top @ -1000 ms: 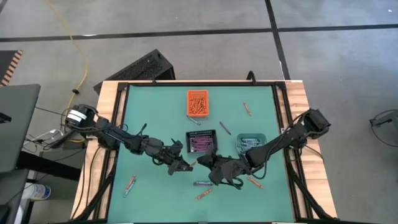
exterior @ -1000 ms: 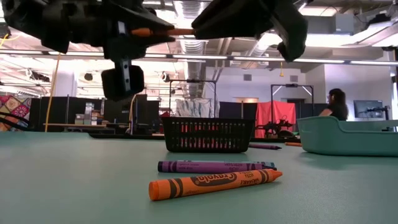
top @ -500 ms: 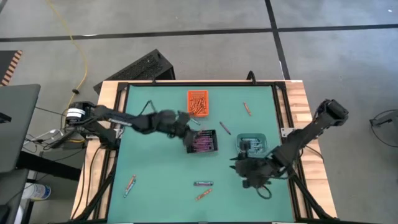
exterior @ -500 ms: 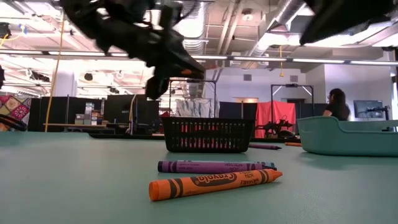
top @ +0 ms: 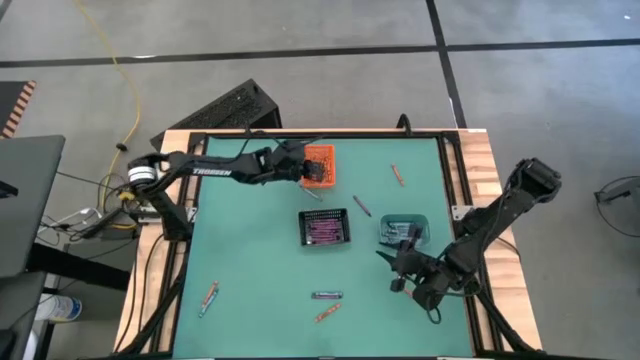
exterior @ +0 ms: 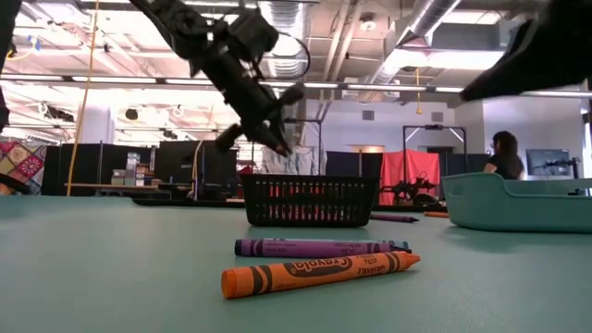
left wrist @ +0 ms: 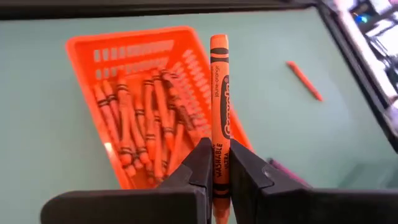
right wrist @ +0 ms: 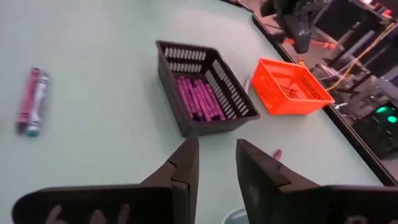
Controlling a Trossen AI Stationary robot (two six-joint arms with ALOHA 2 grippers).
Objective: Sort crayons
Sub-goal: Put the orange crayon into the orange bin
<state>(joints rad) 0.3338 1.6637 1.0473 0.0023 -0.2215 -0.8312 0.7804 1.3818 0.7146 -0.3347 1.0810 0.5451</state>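
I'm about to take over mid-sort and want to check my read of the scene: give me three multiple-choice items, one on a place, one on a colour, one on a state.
1. Where is the left gripper?
A. over the orange bin
B. over the teal bin
C. by the table's near edge

2. What colour are the crayons in the black mesh bin?
A. orange
B. purple
C. blue

3. What is the state of the right gripper?
A. shut on a purple crayon
B. shut on nothing
C. open, holding nothing

Answers:
1. A: the high view shows it at the orange bin.
2. B: purple sticks fill it in the right wrist view.
3. C: its fingers stand apart with nothing between them.
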